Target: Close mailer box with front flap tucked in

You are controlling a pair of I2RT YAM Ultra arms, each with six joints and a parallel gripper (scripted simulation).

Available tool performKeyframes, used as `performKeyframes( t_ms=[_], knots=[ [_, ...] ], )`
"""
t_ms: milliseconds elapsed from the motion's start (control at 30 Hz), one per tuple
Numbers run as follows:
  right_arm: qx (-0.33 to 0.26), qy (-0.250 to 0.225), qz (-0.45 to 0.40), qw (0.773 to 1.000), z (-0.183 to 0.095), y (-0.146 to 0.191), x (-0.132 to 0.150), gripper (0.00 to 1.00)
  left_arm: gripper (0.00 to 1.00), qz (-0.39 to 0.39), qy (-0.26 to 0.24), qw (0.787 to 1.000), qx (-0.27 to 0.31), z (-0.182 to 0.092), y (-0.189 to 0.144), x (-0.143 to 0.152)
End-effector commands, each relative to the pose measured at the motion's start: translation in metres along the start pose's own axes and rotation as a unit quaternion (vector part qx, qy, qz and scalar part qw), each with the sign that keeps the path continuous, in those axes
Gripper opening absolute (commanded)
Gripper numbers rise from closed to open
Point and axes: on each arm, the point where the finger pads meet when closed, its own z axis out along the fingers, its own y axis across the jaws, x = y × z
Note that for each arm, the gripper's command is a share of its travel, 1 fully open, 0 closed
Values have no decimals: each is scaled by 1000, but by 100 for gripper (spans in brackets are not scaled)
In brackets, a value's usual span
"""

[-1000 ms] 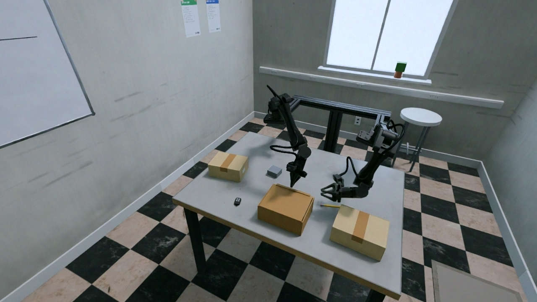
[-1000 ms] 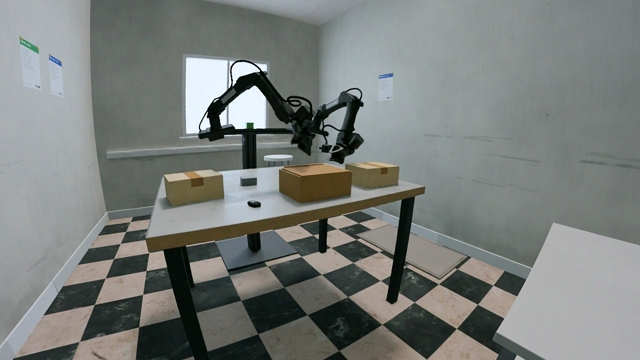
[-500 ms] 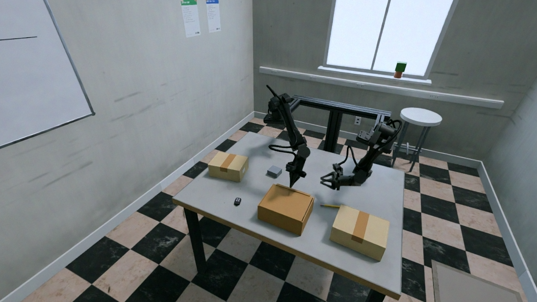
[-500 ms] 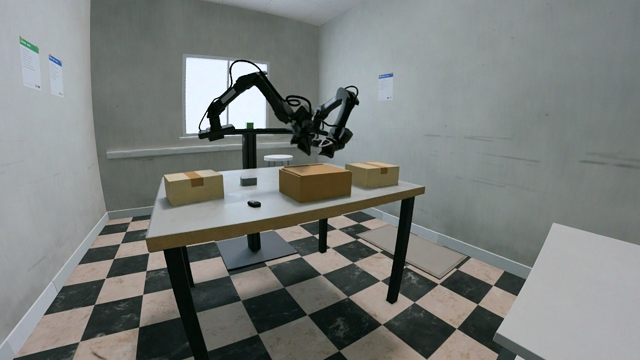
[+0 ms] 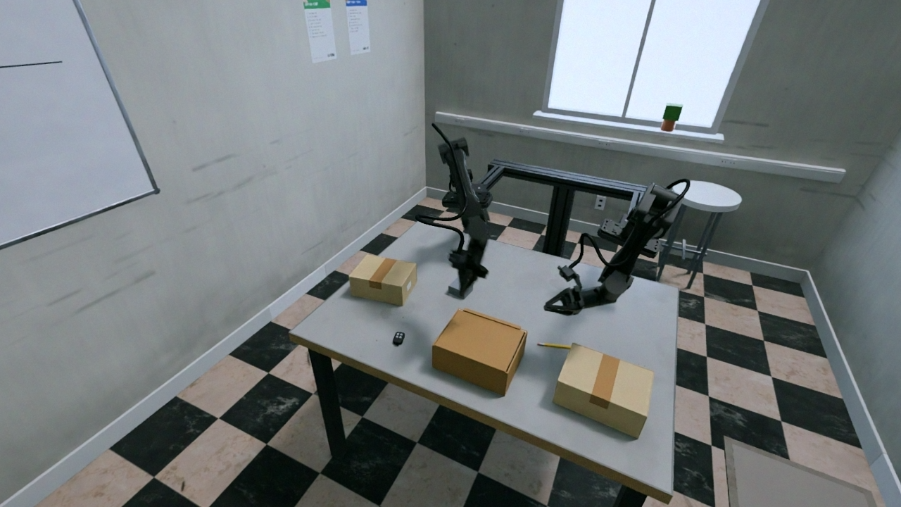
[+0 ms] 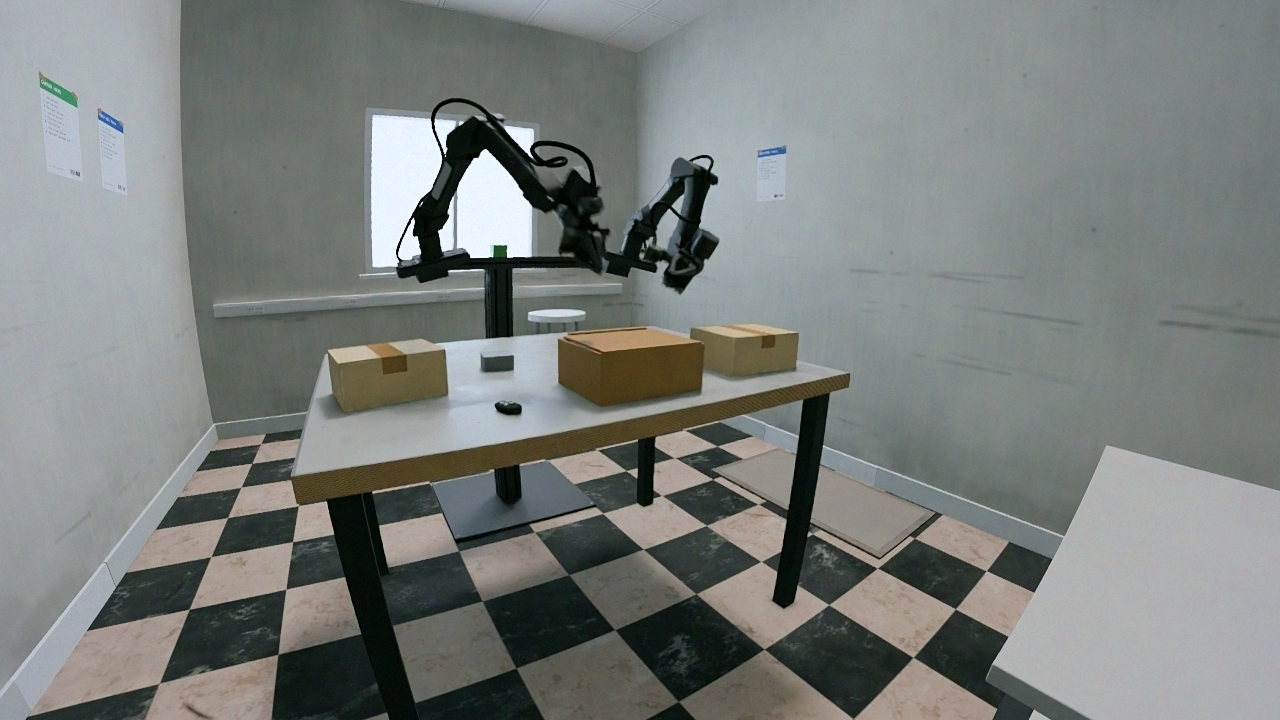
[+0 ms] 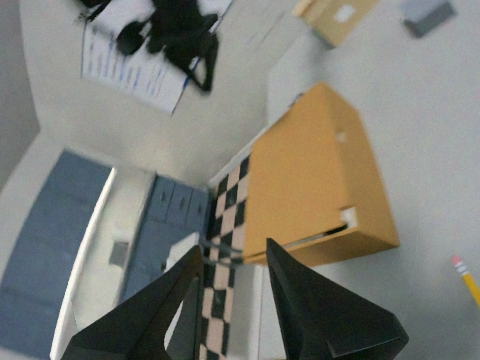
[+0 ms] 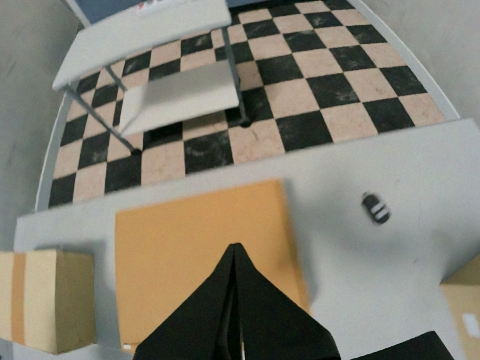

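Note:
The brown mailer box (image 5: 475, 343) (image 6: 631, 368) (image 7: 297, 185) (image 8: 195, 250) stands flat on the table (image 5: 353, 331), its lid down. In the left wrist view a thin dark slit and a pale notch show at one side edge of the lid near the front corner. A narrow raised strip shows along the lid's robot-side edge in the top view. Side flaps and contents are hidden. My left gripper (image 5: 547, 308) (image 7: 233, 250) is partly open and empty, off the box on the pencil side. My right gripper (image 5: 462, 295) (image 8: 236, 251) is shut and empty, raised on the robot side of the box, clear of it.
Taped cartons (image 5: 378, 271) (image 5: 620, 381) (image 6: 387, 385) (image 6: 751, 353) stand on both sides of the mailer. A grey block (image 6: 496, 362) (image 7: 430, 20), a black key fob (image 5: 398, 338) (image 8: 376, 208) and a yellow pencil (image 5: 554, 345) (image 7: 469, 282) lie on the table, apart from the mailer.

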Motion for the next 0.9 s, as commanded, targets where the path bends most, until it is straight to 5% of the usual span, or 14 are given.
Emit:
performKeyframes(
  t_ms=[0, 200, 233, 267, 433, 700, 767, 800, 833, 867],
  knots=[
    [-26, -26, 14, 999, -29, -24, -57, 1, 38, -87, 47, 995, -11, 1, 51, 7],
    [-38, -39, 21, 998, -50, -52, -86, 1, 38, -162, 94, 982, -37, -15, 91, 18],
    [-46, -2, -5, 999, -40, -35, -49, 1, 38, -172, 91, 981, -16, -10, 74, 15],
    [-39, -45, 24, 998, -57, -58, -93, 1, 38, -158, 89, 982, -45, -14, 105, 10],
    [-38, -70, 38, 996, -78, -93, -124, 1, 38, -199, 122, 968, -94, -38, 158, 17],
    [-63, -104, 37, 992, -134, -149, -158, 1, 38, -361, 184, 897, -175, -89, 224, 10],
    [-63, -104, 37, 992, -134, -149, -158, 1, 38, -361, 184, 897, -175, -89, 224, 10],
    [-71, -63, 21, 995, -116, -132, -128, 1, 38, -370, 188, 899, -140, -75, 197, 11],
    [-58, -109, 41, 991, -140, -157, -162, 1, 38, -351, 171, 903, -180, -89, 235, -3],
    [-58, -114, 41, 991, -146, -162, -164, 1, 38, -362, 174, 896, -189, -94, 241, -5]
  ],
)
